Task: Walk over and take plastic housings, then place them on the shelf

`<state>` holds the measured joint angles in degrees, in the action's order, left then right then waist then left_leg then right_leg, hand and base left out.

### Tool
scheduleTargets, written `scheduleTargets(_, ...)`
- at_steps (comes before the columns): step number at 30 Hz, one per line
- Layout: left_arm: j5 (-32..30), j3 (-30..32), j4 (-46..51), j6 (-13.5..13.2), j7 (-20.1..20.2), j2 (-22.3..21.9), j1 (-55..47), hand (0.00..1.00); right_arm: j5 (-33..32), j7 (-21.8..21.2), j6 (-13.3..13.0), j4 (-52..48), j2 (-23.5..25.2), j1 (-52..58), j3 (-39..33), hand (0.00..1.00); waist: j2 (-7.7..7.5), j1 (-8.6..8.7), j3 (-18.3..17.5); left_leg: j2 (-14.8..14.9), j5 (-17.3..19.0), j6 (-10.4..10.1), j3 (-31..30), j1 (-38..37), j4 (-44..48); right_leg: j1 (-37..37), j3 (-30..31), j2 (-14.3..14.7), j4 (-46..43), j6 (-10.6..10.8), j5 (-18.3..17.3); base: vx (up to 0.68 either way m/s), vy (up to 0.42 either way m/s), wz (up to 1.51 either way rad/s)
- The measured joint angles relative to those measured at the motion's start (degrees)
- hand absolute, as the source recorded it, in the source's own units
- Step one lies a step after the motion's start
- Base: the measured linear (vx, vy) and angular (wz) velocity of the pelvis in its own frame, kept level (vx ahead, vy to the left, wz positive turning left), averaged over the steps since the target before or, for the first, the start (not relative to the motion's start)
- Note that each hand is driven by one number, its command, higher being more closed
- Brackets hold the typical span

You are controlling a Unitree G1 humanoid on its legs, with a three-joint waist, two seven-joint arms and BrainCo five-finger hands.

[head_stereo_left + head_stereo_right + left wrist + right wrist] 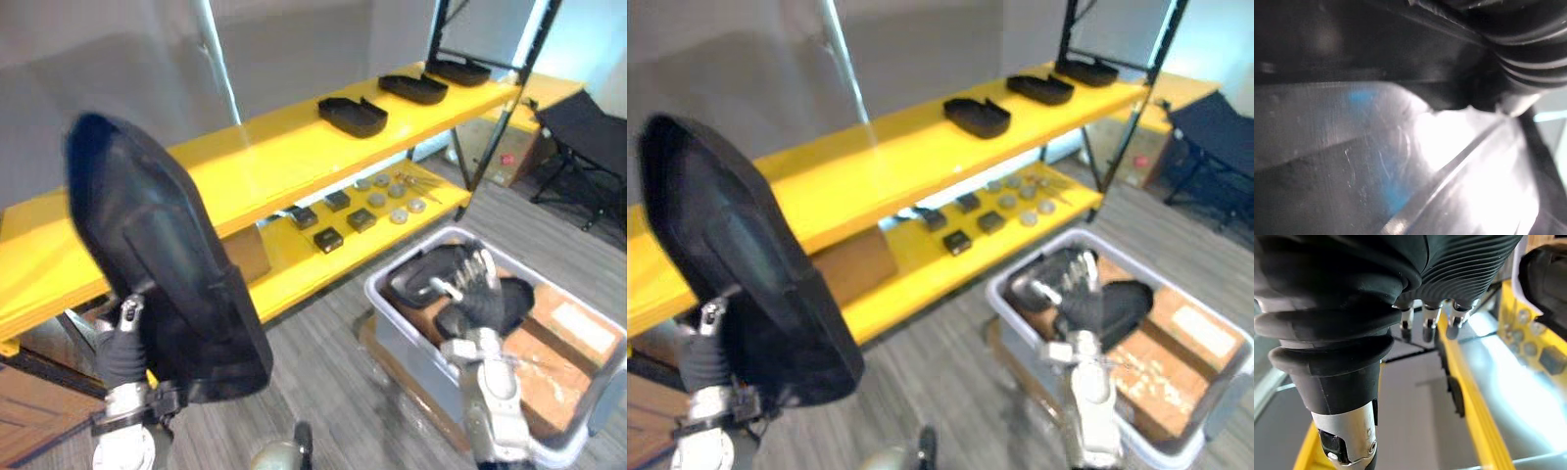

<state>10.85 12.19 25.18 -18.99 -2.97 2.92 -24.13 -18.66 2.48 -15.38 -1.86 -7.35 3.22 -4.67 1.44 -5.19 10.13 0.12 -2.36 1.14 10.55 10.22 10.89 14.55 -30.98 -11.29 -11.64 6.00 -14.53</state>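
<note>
The placing step appears to be in hand: a large black plastic housing point(162, 255), smooth, glossy and shoe-shaped, is held on end at the left of the frame, its lower edge clasped by the left hand point(122, 348). At lower right, the right hand point(477, 289) is kept straight-fingered above another dark housing point(416, 277) in the translucent bin point(397, 338). Next, the held piece probably needs to be tipped flat onto the bare yellow shelf point(265, 162), beside the three housings point(353, 116) at upper right.
</note>
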Motion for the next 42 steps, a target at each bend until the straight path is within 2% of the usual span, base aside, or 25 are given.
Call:
scheduleTargets(4,0.0,0.1,0.0,0.4,-0.6,0.0,0.3,1.00,0.5,0.4,0.0,0.0,1.8,-0.8,0.2,0.00,-2.42,-0.12,1.6,-1.4,4.2,0.5,1.1,0.4,4.6,-0.3,1.1,-3.0,-4.4,0.2,-3.7,0.03,0.072,-0.06)
scheduleTargets(6,0.0,0.4,0.0,0.4,-0.5,0.0,1.8,1.00,1.6,1.5,0.0,0.0,2.4,-0.7,0.1,0.00,-3.05,0.07,1.9,-3.4,6.7,1.6,1.1,0.7,6.5,0.3,0.2,-5.3,-7.7,-1.5,-5.5,0.09,0.137,0.26)
scheduleTargets(7,0.0,0.5,-0.1,0.4,-0.4,-0.1,2.5,1.00,1.6,1.7,0.0,0.0,2.3,-0.6,0.0,0.00,-3.00,0.67,2.0,-3.6,6.9,2.0,0.7,0.7,6.6,-0.4,0.1,-6.2,-10.2,-1.8,-4.9,0.13,0.135,0.50)
scheduleTargets(8,0.0,0.4,-0.3,0.4,-0.2,0.0,4.0,1.00,1.6,2.4,0.0,0.0,2.3,-0.2,-0.1,0.00,-2.29,1.32,2.2,-4.3,7.2,2.4,-0.8,0.6,6.7,-3.8,1.8,-8.2,-19.1,-3.7,-2.6,0.12,0.152,0.56)
scheduleTargets(10,-0.1,0.7,-0.3,0.4,0.2,1.1,5.4,1.00,2.2,2.6,-0.1,0.1,3.3,0.9,-0.2,0.00,-2.79,1.52,2.7,-5.3,7.4,2.7,-2.2,-2.1,4.7,-10.1,6.9,-11.2,-32.5,-9.1,4.2,0.13,0.154,0.43)
scheduleTargets(11,-0.2,0.7,-0.3,0.4,0.2,1.6,5.5,1.00,2.8,2.6,-0.2,0.2,3.7,1.3,-0.3,0.00,-3.00,1.64,2.9,-5.5,7.3,2.7,-2.6,-4.2,2.9,-12.5,10.0,-11.6,-37.5,-8.9,8.3,0.15,0.090,0.28)
scheduleTargets(12,-0.5,0.6,-0.3,0.4,0.1,2.0,5.6,1.00,3.3,2.4,-0.8,0.1,4.0,1.8,-0.6,0.00,-2.66,2.16,3.1,-5.6,7.2,3.3,-4.1,-5.5,1.5,-14.5,12.4,-10.5,-40.5,-7.7,7.3,0.21,0.089,0.44)
scheduleTargets(13,-0.6,0.5,-0.4,0.4,0.0,2.4,6.0,1.00,3.7,2.0,-1.8,0.0,4.2,2.1,-1.3,0.00,-2.67,2.97,3.1,-5.4,7.0,3.7,-6.1,-7.2,-0.3,-17.0,14.6,-7.6,-40.7,-6.7,3.8,0.22,0.057,0.54)
scheduleTargets(14,-0.6,0.4,-0.4,0.4,-0.2,2.8,6.4,1.00,3.7,1.4,-2.2,-0.6,4.2,2.4,-2.1,0.00,-2.52,3.35,3.2,-5.3,6.8,3.9,-7.6,-7.8,-1.3,-18.8,16.1,-5.1,-38.3,-6.1,1.7,0.29,0.033,0.73)
scheduleTargets(15,-0.5,0.0,-0.5,0.4,-0.3,3.7,7.5,1.00,3.7,0.4,-2.3,-2.8,4.2,3.5,-4.0,0.00,-2.46,4.13,3.2,-5.0,6.8,3.9,-9.6,-8.2,-2.5,-21.4,18.6,-0.7,-31.2,-5.1,-0.3,0.24,0.000,0.85)
scheduleTargets(17,-0.4,-1.0,-0.8,0.6,-0.7,4.3,9.2,1.00,3.5,-1.2,-2.5,-5.8,4.1,5.0,-6.8,0.00,-2.20,5.67,3.2,-5.0,6.7,3.7,-12.5,-8.2,-3.2,-23.9,23.4,3.9,-20.3,-4.4,0.3,0.19,-0.048,0.89)
scheduleTargets(19,-0.1,-4.2,-3.0,0.9,-1.9,4.9,11.1,1.00,2.3,-3.0,-3.5,-8.6,3.9,8.1,-8.1,0.00,-2.19,7.47,2.8,-5.5,6.8,2.3,-17.5,-9.7,-4.0,-25.2,31.5,7.6,-10.6,-1.6,2.5,0.24,-0.121,1.13)
scheduleTargets(22,-0.4,-7.3,-3.0,1.2,-3.0,5.0,10.0,1.00,1.2,-4.8,-3.7,-12.0,3.7,9.7,-6.2,0.00,-3.33,7.45,1.7,-6.5,8.0,0.9,-21.1,-11.6,-4.2,-24.0,32.3,6.6,-3.7,-2.9,7.6,0.33,-0.238,0.87)
scheduleTargets(23,-0.6,-8.2,-2.7,1.3,-3.2,4.7,9.6,1.00,1.1,-5.2,-3.7,-13.5,3.1,9.3,-5.0,0.00,-3.97,7.09,0.5,-6.7,10.2,0.1,-21.5,-11.7,-3.8,-22.5,30.6,5.4,-1.4,-1.5,13.2,0.33,-0.298,1.04)
scheduleTargets(24,-0.7,-9.5,-2.6,1.9,-3.2,2.7,8.7,1.00,1.2,-5.0,-3.8,-13.9,1.2,8.2,-4.7,0.00,-1.74,7.02,-1.3,-1.5,12.6,0.0,-15.4,-10.8,-1.9,-20.2,26.3,6.6,1.0,-2.5,13.0,0.41,-0.357,1.06)
scheduleTargets(25,-0.7,-9.8,-2.6,1.9,-3.1,2.0,8.7,1.00,1.0,-5.0,-3.8,-13.9,0.3,7.5,-4.8,0.00,-1.00,6.97,-1.7,0.4,12.4,-0.8,-13.0,-10.7,-1.7,-19.5,25.4,7.2,1.5,-2.7,12.9,0.34,-0.273,0.93)
scheduleTargets(26,-0.7,-10.0,-2.7,2.1,-3.2,0.5,8.4,1.00,0.7,-4.9,-3.6,-13.6,-1.7,5.9,-4.9,0.00,0.62,5.98,-2.7,2.5,11.8,-3.0,-11.2,-11.2,-2.8,-18.2,24.3,8.2,2.9,-2.9,12.8,0.32,-0.184,0.57)
scheduleTargets(29,-0.7,-10.0,-2.8,2.4,-3.1,0.1,8.7,1.00,-0.2,-4.6,-3.5,-13.3,-2.9,3.3,-5.4,0.00,1.47,5.77,-3.1,3.2,11.6,-3.6,-8.7,-11.2,-0.8,-14.4,21.7,8.2,4.9,-3.4,12.4,0.23,-0.065,0.64)
scheduleTargets(31,-0.6,-9.9,-3.0,2.6,-2.7,0.2,9.6,1.00,-0.4,-3.6,-3.4,-13.4,-2.7,2.6,-5.9,0.00,-0.46,5.90,-2.1,2.3,12.2,-3.7,-6.3,-8.6,5.3,-11.1,21.8,6.2,6.3,-4.1,12.0,0.14,0.038,0.79)
scheduleTargets(32,-0.6,-10.0,-3.6,2.6,-1.9,0.1,10.8,1.00,-0.3,-2.8,-3.6,-12.5,-2.0,1.6,-6.9,0.00,-1.28,5.75,-1.6,2.4,12.4,-3.0,-4.4,-7.7,3.3,-10.3,21.5,4.9,6.2,-4.1,11.9,0.07,0.065,0.56)
scheduleTargets(34,-0.6,-10.0,-3.4,2.6,-1.3,0.1,10.8,1.00,-0.2,-1.1,-3.6,-11.0,-2.0,-1.3,-7.5,0.00,-0.26,5.49,-1.7,4.0,6.8,-4.3,-4.3,-8.1,-5.1,-10.5,21.9,4.5,6.4,-3.6,11.9,0.06,0.121,0.04)
scheduleTargets(35,-0.6,-10.1,-3.5,2.5,-1.1,0.3,11.0,1.00,0.4,0.2,-3.6,-10.8,-1.6,-2.4,-7.3,0.00,0.98,4.61,-1.9,4.9,4.1,-6.3,-4.8,-8.9,-6.7,-10.4,23.5,4.6,6.6,-1.1,10.6,0.06,0.212,-0.54)
scheduleTargets(36,-0.6,-10.3,-4.0,2.6,-1.2,0.9,11.1,1.00,0.4,0.9,-3.4,-10.8,-0.3,-2.2,-6.5,0.00,-0.08,4.17,-1.5,3.7,4.3,-5.5,-3.2,-9.6,-6.8,-10.5,24.9,3.2,7.1,0.1,11.0,0.05,0.218,-0.59)
scheduleTargets(38,-0.6,-10.0,-4.0,2.6,-1.2,1.8,11.1,1.00,1.0,2.1,-3.4,-11.0,1.4,-1.1,-6.0,0.00,-1.79,4.31,-1.4,2.4,5.2,-4.6,-0.5,-10.9,-7.4,-10.5,25.9,2.0,7.8,0.1,11.1,0.01,0.123,-0.57)
scheduleTargets(42,-0.8,-9.8,-3.7,2.6,-1.1,2.7,11.1,1.00,0.9,2.6,-3.6,-12.8,4.5,2.5,-5.6,0.00,-3.25,5.46,-2.4,1.1,7.1,-3.5,4.3,-13.2,-7.4,-10.5,28.4,0.3,8.7,1.4,11.9,0.03,0.135,-0.66)
